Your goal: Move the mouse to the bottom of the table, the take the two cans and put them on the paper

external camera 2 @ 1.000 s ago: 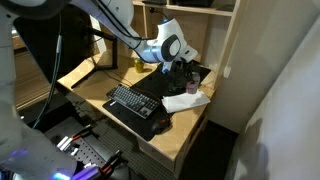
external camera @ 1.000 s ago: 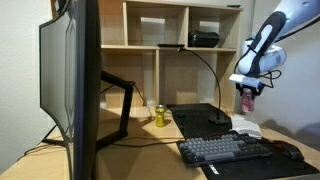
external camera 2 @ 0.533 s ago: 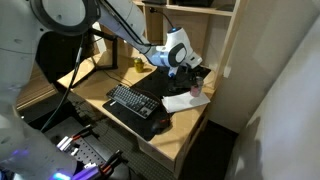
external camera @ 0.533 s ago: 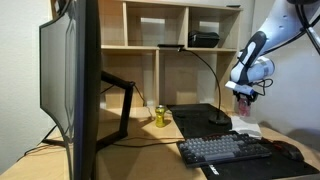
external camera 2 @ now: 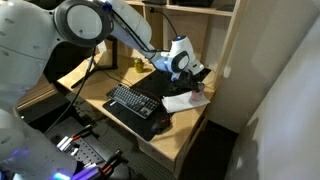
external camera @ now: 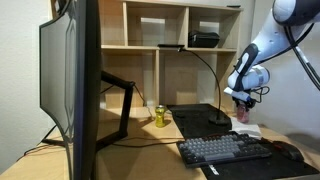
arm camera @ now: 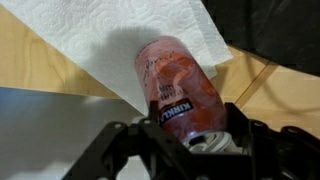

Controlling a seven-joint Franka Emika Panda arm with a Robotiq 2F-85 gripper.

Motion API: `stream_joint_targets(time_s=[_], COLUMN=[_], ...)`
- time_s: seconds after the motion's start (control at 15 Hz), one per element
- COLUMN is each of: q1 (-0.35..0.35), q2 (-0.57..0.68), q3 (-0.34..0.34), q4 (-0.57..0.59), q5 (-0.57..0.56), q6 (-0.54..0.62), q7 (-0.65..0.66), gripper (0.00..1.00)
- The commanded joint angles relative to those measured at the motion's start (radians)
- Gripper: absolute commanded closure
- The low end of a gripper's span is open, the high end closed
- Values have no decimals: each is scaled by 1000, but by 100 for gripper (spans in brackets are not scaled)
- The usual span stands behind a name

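A light-wood shelf unit [external camera: 170,50] backs the light-wood worktop [arm camera: 40,60], which is partly covered by a black mat [arm camera: 275,35]. In the wrist view the worktop's edge runs slantwise just beside the claw [arm camera: 192,125], with a pale blank area beyond it, so there is little surface left on that side. The mat lies on the opposite side, where the room is more open. The claw is pinching the red-pink can [arm camera: 175,75], with a dark finger pressed to each flank near the can's silver top. The can's far end overlaps the white paper [arm camera: 120,35], which lies directly beneath the claw. Whether the can's base touches the sheet cannot be told. In an exterior view the claw [external camera: 243,101] hangs low over the paper [external camera: 250,130], close to the black lamp base [external camera: 218,121], with the keyboard [external camera: 225,150] near it on the mat. The mouse [external camera: 290,150] sits at the keyboard's end, near the claw. The yellow-green can [external camera: 159,115] stands well apart from the claw, toward the big monitor [external camera: 70,85]. A dark band on the held can carries white lettering, too blurred to read with certainty.
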Motion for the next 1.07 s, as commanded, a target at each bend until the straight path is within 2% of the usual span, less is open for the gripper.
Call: stream_joint_targets(time_s=[0.0,0.07,0.2,0.53,0.87,1.0], q1=[-1,5,8,26,73,69], q2=[14,-1,-30,-133,-330,-430], q3=[-8,-16,-18,-41,-107,-103], q4=[11,-6,-38,-149,-312,-387], q5=[39,32,24,1,-52,-74], q6=[-21,-26,-39,-29,33,46], q7=[-50,-58,-91,-208,-283,-335], gripper=[59,15,3,0,0,0])
